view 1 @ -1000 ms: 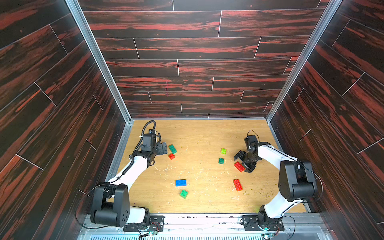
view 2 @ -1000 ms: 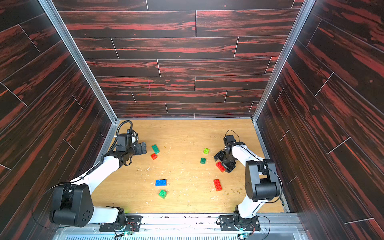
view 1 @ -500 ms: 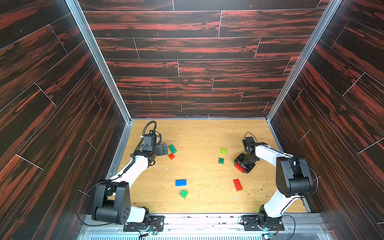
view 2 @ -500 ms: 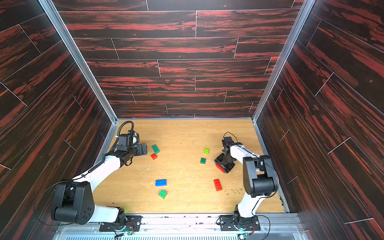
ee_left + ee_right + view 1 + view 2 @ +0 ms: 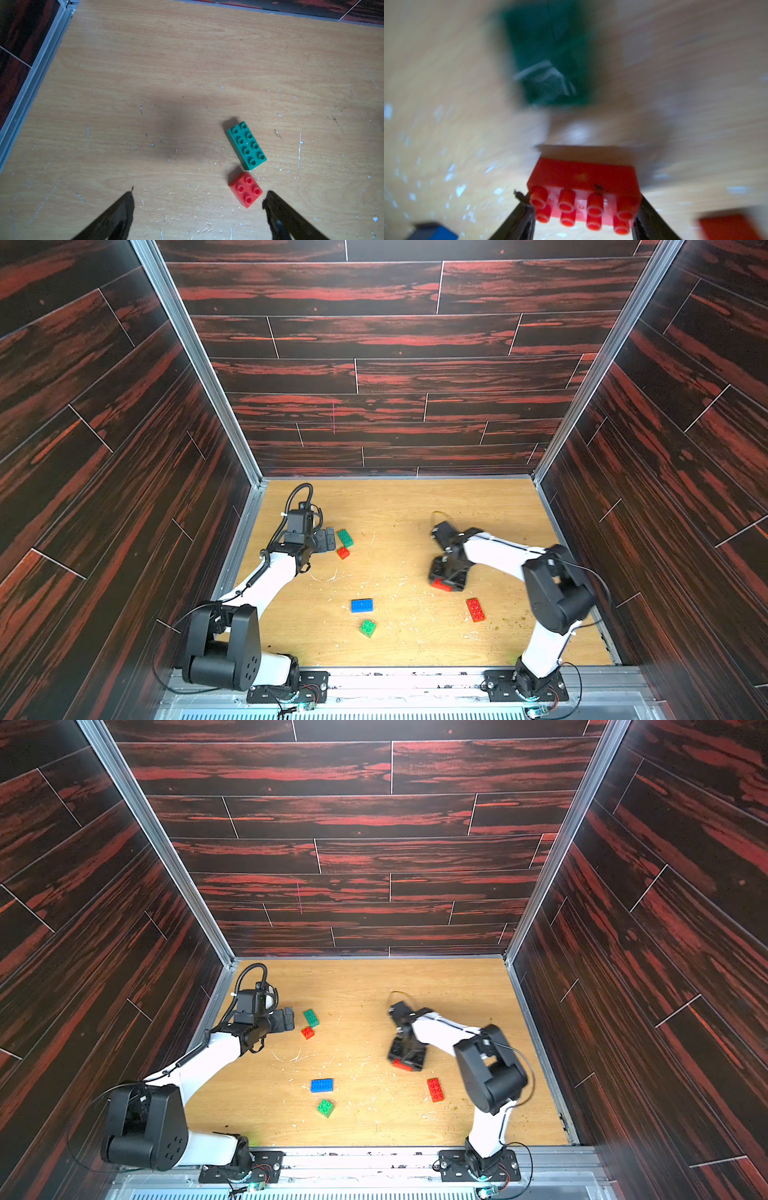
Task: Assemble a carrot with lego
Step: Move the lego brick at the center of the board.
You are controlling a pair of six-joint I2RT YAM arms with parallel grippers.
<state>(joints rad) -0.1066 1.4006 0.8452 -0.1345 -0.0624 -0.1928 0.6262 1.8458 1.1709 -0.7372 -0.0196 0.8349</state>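
Note:
My right gripper [image 5: 583, 207] is shut on a long red lego brick [image 5: 583, 193], studs toward the camera. In both top views it hangs low over the floor right of centre [image 5: 446, 576] [image 5: 407, 1054], the red brick [image 5: 441, 585] showing at its tip. A blurred dark green brick [image 5: 550, 58] lies just beyond it. My left gripper [image 5: 199, 195] is open at the left, with a small red brick [image 5: 246, 190] close to one fingertip and a teal brick [image 5: 246, 145] past it. No carrot is in view; the bricks lie loose.
On the wooden floor [image 5: 395, 506] lie a blue brick [image 5: 362, 605], a small green brick [image 5: 368, 627] and a second long red brick [image 5: 475, 609]. Dark wood-patterned walls [image 5: 374, 364] close in three sides. The right arm [image 5: 498, 551] covers part of the floor.
The right gripper closed on the long red brick and carried it leftward toward the middle. The right arm now covers the two small bricks seen earlier. The left arm has not moved.

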